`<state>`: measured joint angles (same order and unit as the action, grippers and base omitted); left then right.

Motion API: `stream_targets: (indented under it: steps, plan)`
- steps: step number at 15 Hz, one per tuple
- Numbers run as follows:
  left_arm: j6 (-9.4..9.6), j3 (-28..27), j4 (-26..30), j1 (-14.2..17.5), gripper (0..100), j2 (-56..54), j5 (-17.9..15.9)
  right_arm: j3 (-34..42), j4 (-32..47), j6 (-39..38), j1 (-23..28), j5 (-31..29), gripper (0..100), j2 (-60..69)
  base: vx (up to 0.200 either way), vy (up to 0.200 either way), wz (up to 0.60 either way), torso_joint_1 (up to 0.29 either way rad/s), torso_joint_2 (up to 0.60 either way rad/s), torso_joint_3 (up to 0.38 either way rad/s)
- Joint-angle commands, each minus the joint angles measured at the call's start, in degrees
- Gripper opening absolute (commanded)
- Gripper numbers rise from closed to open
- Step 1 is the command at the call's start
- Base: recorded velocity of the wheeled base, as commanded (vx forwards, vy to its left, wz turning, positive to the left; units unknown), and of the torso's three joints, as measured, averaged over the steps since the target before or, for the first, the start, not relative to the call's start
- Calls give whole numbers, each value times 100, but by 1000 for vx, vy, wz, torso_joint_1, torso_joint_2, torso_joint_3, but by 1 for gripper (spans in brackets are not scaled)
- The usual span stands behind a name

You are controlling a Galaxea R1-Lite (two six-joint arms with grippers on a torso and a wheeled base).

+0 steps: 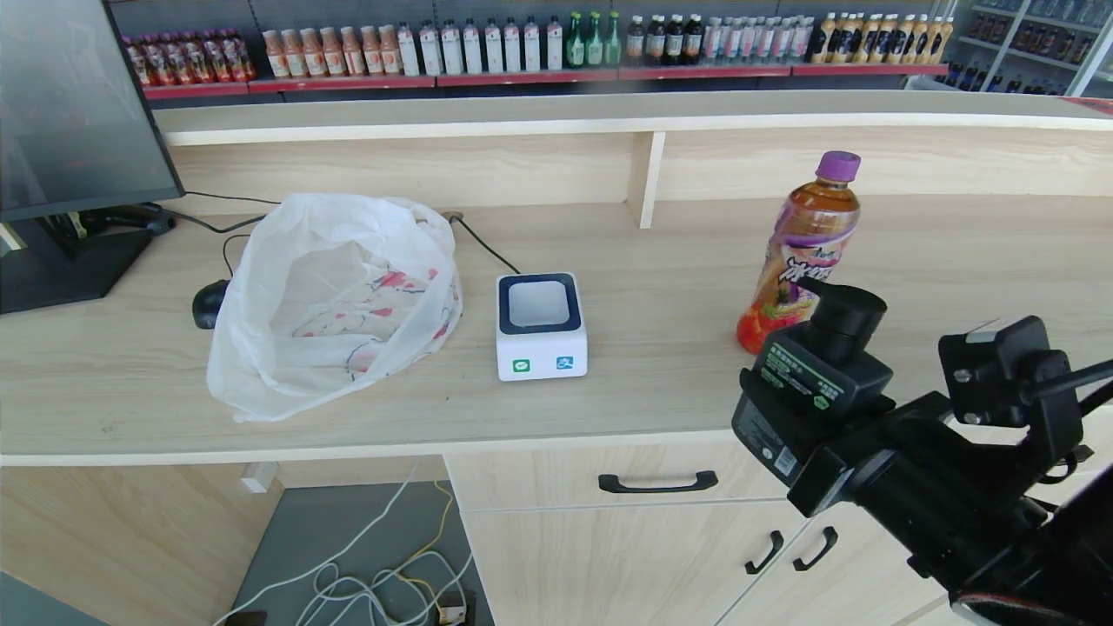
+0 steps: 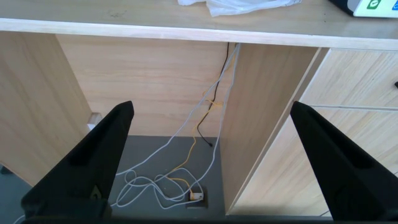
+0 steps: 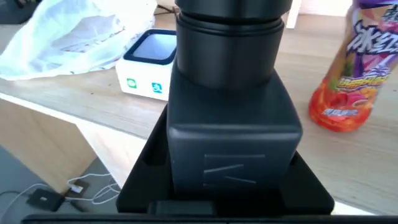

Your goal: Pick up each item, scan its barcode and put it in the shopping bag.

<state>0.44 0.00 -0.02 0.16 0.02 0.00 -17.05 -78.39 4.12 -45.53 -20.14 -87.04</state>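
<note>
Though overlapped low down by a black pump bottle in the right gripper (image 1: 839, 322) in the head view, plainly upright on the right side of the counter (image 1: 652, 391): bottle (image 1: 804, 243), with a purple cap, orange-brown drink and a bright label. From the right wrist, a strip of bare wood between bottle and the held black pump bottle, so near but apart. Right gripper poised above the counter's front edge, pointing in over the top. Open or shut: partly closed, gripping the pump bottle.

Roughly at counter level, left gripper (image 2: 211, 109), facing the open bay under the top. Fingers (image 2: 93, 168) spread wide, with nothing held. Beyond them, loose cables (image 2: 168, 180) on the floor.

On the counter's left part, shopping bag (image 1: 335, 296): thin white plastic with red print, slumped, mouth gaping. Just beside it toward the right, scanner (image 1: 541, 326): a white box with a dark-framed window on top, between bag and bottle, well apart from the bottle.

At the bag's far left side, apparently a mouse (image 1: 209, 304), black and half hidden by the plastic. Behind that, at the counter's left end, dark monitor (image 1: 78, 104). Along the back wall, shelf (image 1: 539, 78) lined with drinks.
</note>
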Motion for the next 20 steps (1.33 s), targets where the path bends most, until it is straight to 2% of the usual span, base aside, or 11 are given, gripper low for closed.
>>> stream_targets:
  steps: [1,2,12,14,16,20]
  plan:
    - [0,0,2,2,100,-2,0,9,69,-236,-509,230,0,117,0,0,0,0,0,0]
    - [0,0,-6,2,100,-2,0,-8,69,-298,-553,282,0,126,0,0,0,0,0,0]
    - [0,0,2,2,100,-2,0,-334,43,-1221,-544,2339,0,319,0,0,0,0,0,0]
    - [0,0,-6,2,100,-2,0,-378,43,-1300,-553,2488,0,328,0,0,0,0,0,0]
    - [0,0,-6,2,100,-2,0,-404,43,-1801,-553,2488,0,337,0,0,0,0,0,0]
    - [0,0,-6,2,100,-2,0,-659,34,-2275,-553,2647,0,407,0,0,0,0,0,0]
